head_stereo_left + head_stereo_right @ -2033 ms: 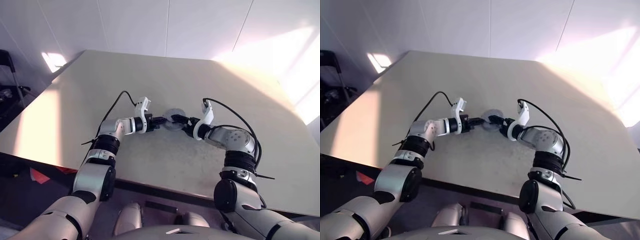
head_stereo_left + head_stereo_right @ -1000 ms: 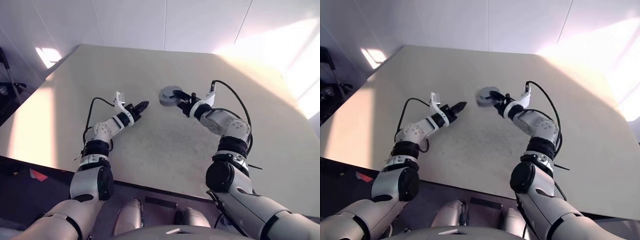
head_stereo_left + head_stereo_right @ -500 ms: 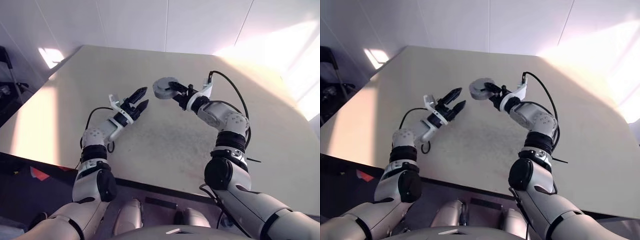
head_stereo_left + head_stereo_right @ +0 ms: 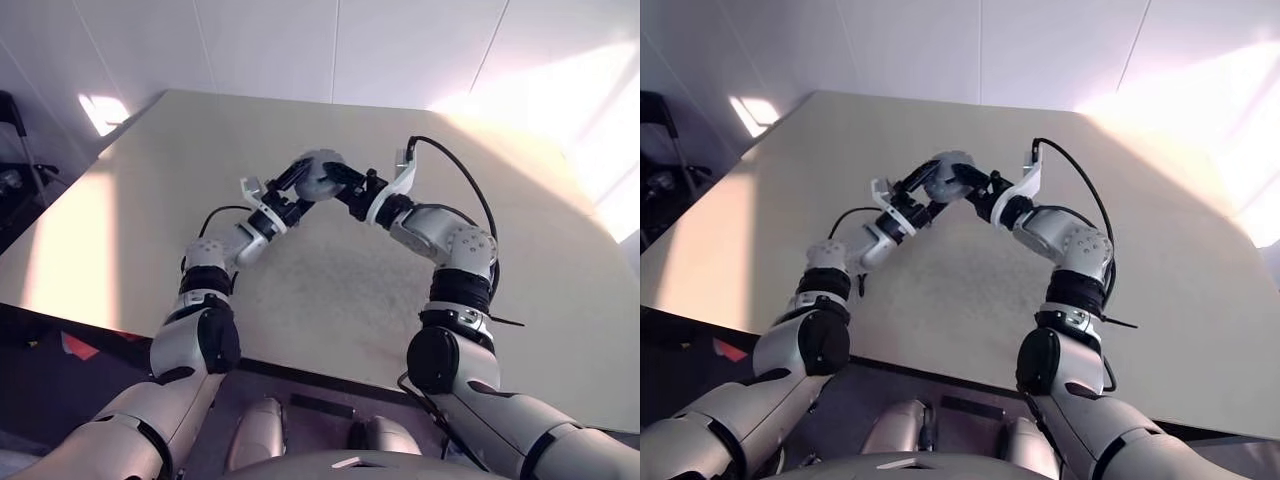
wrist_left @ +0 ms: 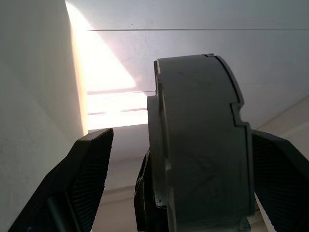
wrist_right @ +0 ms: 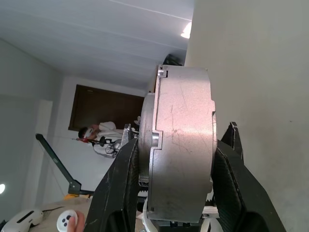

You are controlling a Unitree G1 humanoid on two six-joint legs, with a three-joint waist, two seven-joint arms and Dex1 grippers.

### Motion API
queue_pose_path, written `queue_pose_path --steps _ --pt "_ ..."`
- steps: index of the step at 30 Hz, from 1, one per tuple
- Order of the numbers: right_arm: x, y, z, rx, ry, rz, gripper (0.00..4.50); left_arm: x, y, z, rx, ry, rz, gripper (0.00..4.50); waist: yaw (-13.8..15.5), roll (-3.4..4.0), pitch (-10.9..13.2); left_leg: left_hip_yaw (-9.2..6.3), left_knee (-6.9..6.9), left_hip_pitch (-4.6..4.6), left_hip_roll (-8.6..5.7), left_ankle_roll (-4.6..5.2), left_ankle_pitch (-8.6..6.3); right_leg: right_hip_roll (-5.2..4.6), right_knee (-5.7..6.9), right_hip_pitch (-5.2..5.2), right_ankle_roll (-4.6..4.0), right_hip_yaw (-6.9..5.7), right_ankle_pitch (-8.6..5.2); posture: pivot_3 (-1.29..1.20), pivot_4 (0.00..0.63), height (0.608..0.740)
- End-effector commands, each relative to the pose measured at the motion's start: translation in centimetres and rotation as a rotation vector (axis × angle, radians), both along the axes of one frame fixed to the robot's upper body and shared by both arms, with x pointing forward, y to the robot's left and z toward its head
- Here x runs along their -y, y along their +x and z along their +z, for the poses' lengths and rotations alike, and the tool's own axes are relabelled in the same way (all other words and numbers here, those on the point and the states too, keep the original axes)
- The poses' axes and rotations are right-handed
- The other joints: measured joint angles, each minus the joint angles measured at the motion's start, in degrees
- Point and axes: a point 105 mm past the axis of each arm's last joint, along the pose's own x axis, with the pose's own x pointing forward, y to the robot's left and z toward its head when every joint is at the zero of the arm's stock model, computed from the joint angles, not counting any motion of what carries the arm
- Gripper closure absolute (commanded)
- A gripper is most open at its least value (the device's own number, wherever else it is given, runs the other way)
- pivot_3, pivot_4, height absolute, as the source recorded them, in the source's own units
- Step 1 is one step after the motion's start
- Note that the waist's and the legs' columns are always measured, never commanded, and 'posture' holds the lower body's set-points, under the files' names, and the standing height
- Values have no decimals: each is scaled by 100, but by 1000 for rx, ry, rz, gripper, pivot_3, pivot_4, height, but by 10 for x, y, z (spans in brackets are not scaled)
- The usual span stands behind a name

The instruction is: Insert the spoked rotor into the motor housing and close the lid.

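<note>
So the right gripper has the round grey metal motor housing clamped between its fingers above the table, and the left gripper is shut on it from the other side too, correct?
Not quite. The right gripper does clamp the round grey metal motor housing above the beige table. The left gripper is not shut on it, though: the left wrist view shows its fingers spread wide on either side of the housing, with a gap visible.
</note>
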Motion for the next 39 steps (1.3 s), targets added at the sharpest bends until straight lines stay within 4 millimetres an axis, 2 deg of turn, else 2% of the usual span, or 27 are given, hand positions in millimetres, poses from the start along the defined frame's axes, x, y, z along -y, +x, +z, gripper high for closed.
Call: queue_pose_path --steps 1,2,5,9,10,15,17,21,24,26,29,34,36,39 --pt "2 -3 31 121 38 -4 2455 -2 4 10 41 7 17 172 0 0 0 0 0 0 0 0 0 0 1 0 0 0 0 0 0 740" --pt "2 -3 31 124 38 -5 2455 -2 4 10 42 7 16 172 0 0 0 0 1 0 0 0 0 0 1 0 0 0 0 0 0 740" --pt "1 -3 30 123 32 -5 2455 -2 5 8 45 25 18 754 6 0 0 -1 1 0 0 0 0 0 2 0 0 0 0 0 0 740" --pt "1 -2 28 118 27 -11 2455 -5 5 3 44 33 30 2136 8 0 0 -1 4 0 0 0 0 0 5 0 0 0 0 0 0 740" --pt "0 -2 28 117 25 -11 2455 -5 5 3 43 34 31 2320 8 -1 0 -1 5 -1 0 0 0 0 7 0 0 0 0 0 0 740" --pt "2 2 25 129 -17 -51 2455 -5 4 1 37 38 22 2320 8 0 0 -1 8 0 0 0 0 0 10 0 0 0 0 0 0 740" --pt "5 4 27 154 -15 -76 1747 -7 5 1 39 42 31 2320 14 0 0 -1 9 0 0 0 0 0 10 0 0 0 0 0 0 740" --pt "24 17 24 229 -213 -259 531 -15 8 -2 46 66 75 2320 47 -1 0 -1 13 -1 0 0 0 -1 10 1 1 0 1 0 0 740" --pt "31 21 23 254 -243 -328 531 -29 12 -5 71 116 163 2320 49 -1 0 -2 13 2 0 -1 0 -1 12 2 3 0 2 0 0 740" --pt "35 25 18 244 -254 -357 531 -50 18 -9 62 137 263 2320 50 -1 0 -3 13 2 1 -2 1 0 12 2 3 0 2 0 0 740" --pt "39 26 10 224 -263 -365 531 -106 27 -21 -8 189 509 2320 14 -2 1 -4 13 2 1 -2 1 0 12 2 3 0 2 0 0 740" --pt "38 27 3 205 -269 -347 531 -175 28 -31 -108 284 804 2320 -33 -6 2 -6 13 0 3 -2 1 2 13 1 3 -1 2 0 0 740" --pt "37 27 0 195 -266 -341 531 -194 27 -34 -145 324 883 2320 -31 -8 2 -6 14 -1 2 -1 0 2 13 1 4 -1 2 0 0 740" --pt "35 29 0 194 -266 -336 531 -209 25 -41 -205 367 948 2320 18 -11 3 -7 17 -1 2 -1 0 1 12 6 9 -1 4 0 0 740"
